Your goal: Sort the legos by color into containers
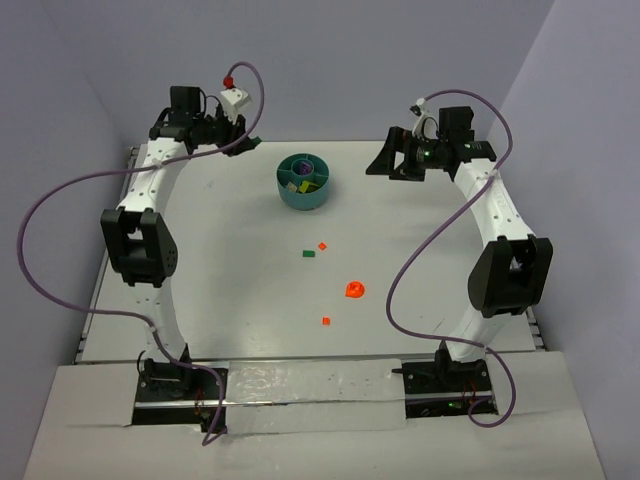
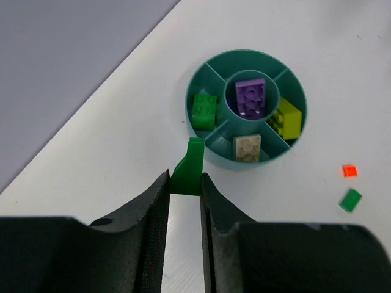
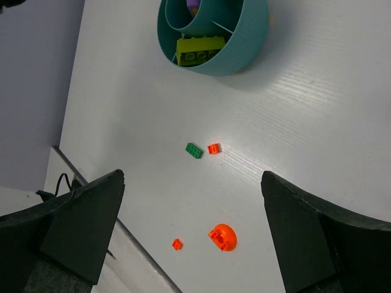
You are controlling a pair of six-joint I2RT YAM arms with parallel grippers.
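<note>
White table, left fingers clamp green piece, clear only from wrist, right fingers apart

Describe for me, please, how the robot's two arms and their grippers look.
The left arm and right arm have white links with black joint housings. A thin purple cable loops loosely along each. The left gripper and right gripper have broad matte black fingers tapering to blunt tips.

Bowl: teal plastic, smooth, low sheen.
Green lego, purple lego: hard glossy plastic.
Table: white, matt, faint linear grain.
Left gripper: black matt plastic.
</note>
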